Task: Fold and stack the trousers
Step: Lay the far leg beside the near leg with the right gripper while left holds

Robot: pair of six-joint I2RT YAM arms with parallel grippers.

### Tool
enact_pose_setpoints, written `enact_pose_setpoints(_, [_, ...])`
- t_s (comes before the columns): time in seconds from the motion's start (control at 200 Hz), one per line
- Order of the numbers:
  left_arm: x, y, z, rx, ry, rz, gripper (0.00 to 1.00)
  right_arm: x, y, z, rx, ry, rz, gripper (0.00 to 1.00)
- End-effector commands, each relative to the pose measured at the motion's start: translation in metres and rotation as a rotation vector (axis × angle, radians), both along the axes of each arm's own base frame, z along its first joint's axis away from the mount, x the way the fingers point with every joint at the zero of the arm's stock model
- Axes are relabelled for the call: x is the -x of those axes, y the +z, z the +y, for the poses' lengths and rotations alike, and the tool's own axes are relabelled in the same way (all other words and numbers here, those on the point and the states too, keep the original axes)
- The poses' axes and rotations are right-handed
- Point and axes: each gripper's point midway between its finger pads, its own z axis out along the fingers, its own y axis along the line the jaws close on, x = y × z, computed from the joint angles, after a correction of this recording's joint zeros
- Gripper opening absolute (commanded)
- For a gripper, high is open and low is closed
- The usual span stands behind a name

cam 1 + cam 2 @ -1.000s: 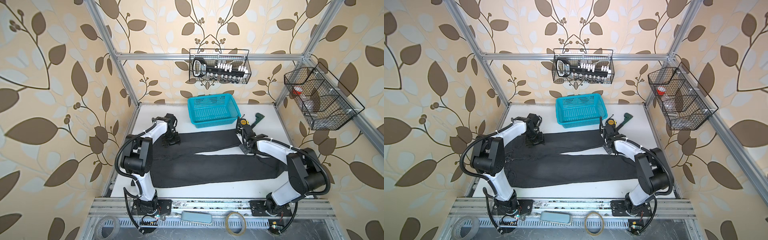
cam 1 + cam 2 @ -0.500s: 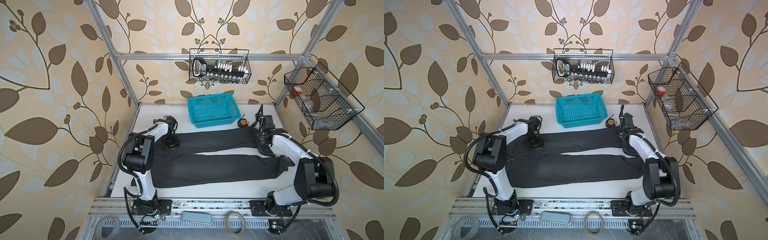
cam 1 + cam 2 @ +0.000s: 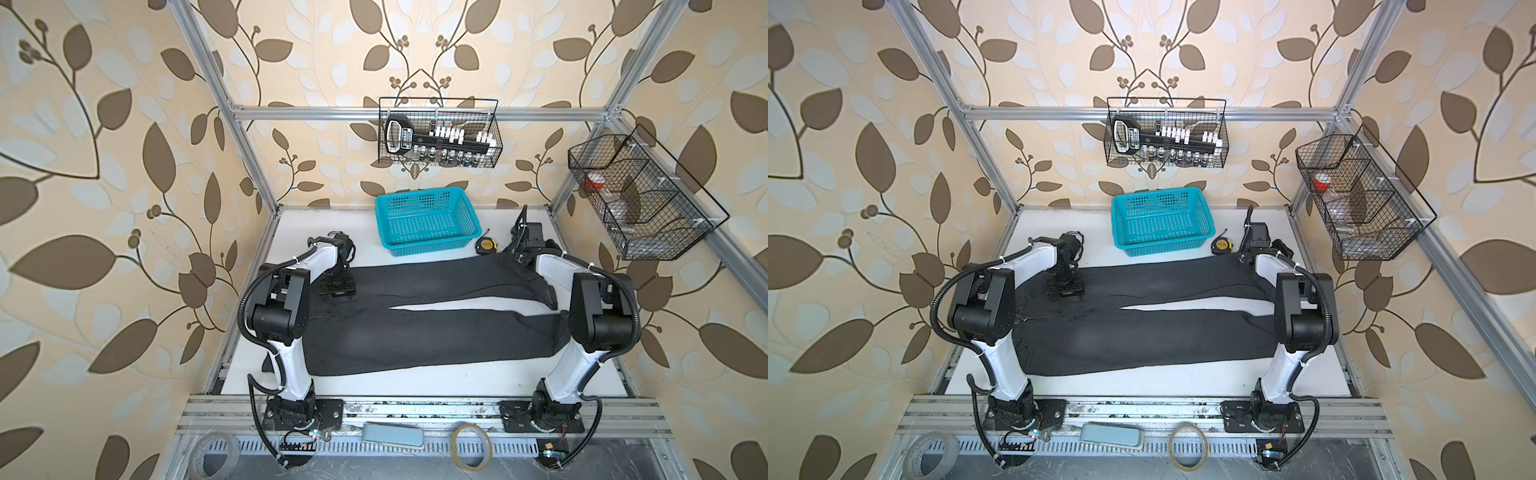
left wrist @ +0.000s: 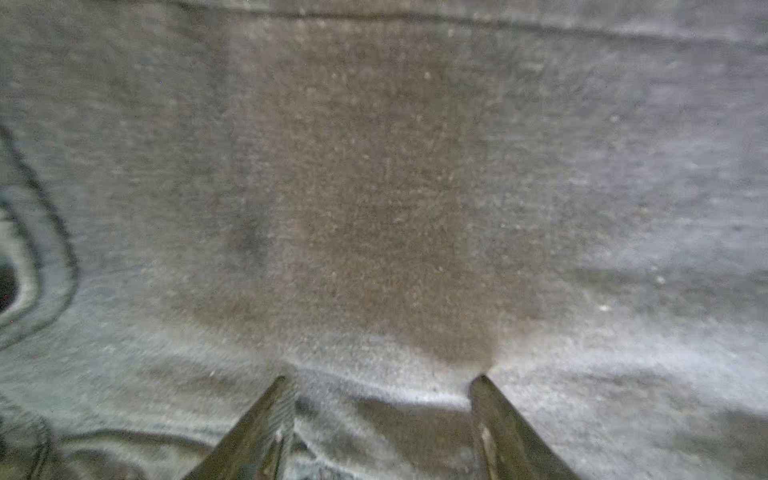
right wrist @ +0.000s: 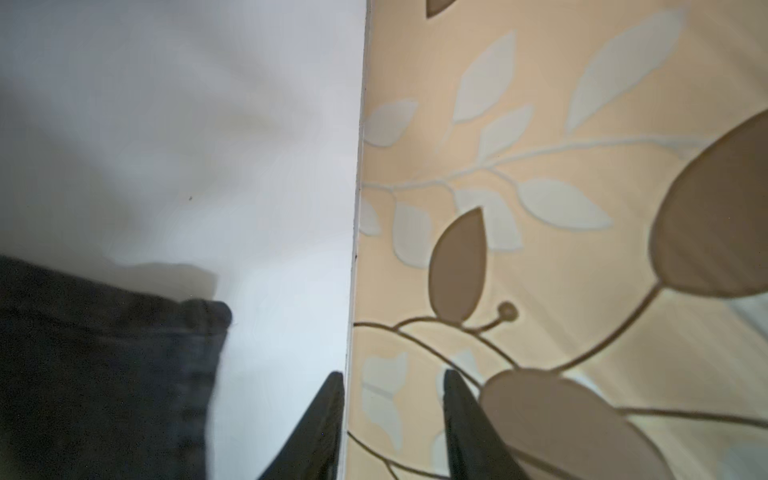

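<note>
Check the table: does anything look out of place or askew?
A tape measure lies beside the teal basket, foreign to folding. The trousers lie flat, legs splayed apart, and the near leg's hem is bunched up.

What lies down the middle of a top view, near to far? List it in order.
Grey-blue pedal → trousers → teal basket → black wire basket on the back wall.

I see trousers (image 3: 415, 332) lying across mid-frame on the tabletop (image 3: 415, 385), basket (image 3: 432, 245) above them, tape measure (image 3: 486, 246) right of it.
</note>
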Motion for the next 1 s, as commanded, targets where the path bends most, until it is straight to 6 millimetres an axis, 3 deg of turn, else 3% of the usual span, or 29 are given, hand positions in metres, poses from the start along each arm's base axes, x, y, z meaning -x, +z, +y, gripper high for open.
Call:
enact_pose_setpoints(0.0, [-0.008,0.036,-0.003,0.027,-0.021,-0.05,0.68,0.0,0.018,0.007,-0.053,0.004,-0.032,0.51])
enact_pose_setpoints(0.16, [-0.01,0.07,-0.017,0.109,-0.01,-0.098,0.69,0.026,0.02,0.036,-0.344,-0.018,-0.107,0.52])
enact_pose_setpoints(0.28, [0.001,0.076,-0.04,0.217,0.016,-0.095,0.69,0.065,-0.005,0.065,-0.613,-0.062,-0.104,0.52])
enact_pose_setpoints(0.36, [0.013,0.071,-0.057,0.252,0.011,-0.076,0.69,0.09,-0.023,0.072,-0.72,-0.129,-0.097,0.52])
enact_pose_setpoints(0.485, [0.031,0.053,-0.075,0.271,-0.01,-0.028,0.69,0.129,-0.049,0.07,-0.946,-0.326,-0.165,0.52])
enact_pose_setpoints(0.595, [0.04,0.039,-0.077,0.262,-0.019,-0.014,0.69,0.155,-0.06,0.063,-1.047,-0.474,-0.221,0.52])
enact_pose_setpoints(0.805, [0.051,0.022,-0.073,0.249,-0.029,0.031,0.69,0.196,-0.079,0.05,-1.112,-0.72,-0.311,0.53])
enact_pose_setpoints(0.92, [0.052,0.02,-0.072,0.241,-0.038,0.041,0.69,0.216,-0.08,0.041,-1.039,-0.791,-0.325,0.54])
enact_pose_setpoints(0.995, [0.052,0.021,-0.072,0.236,-0.046,0.045,0.69,0.233,-0.079,0.032,-0.968,-0.868,-0.358,0.65])
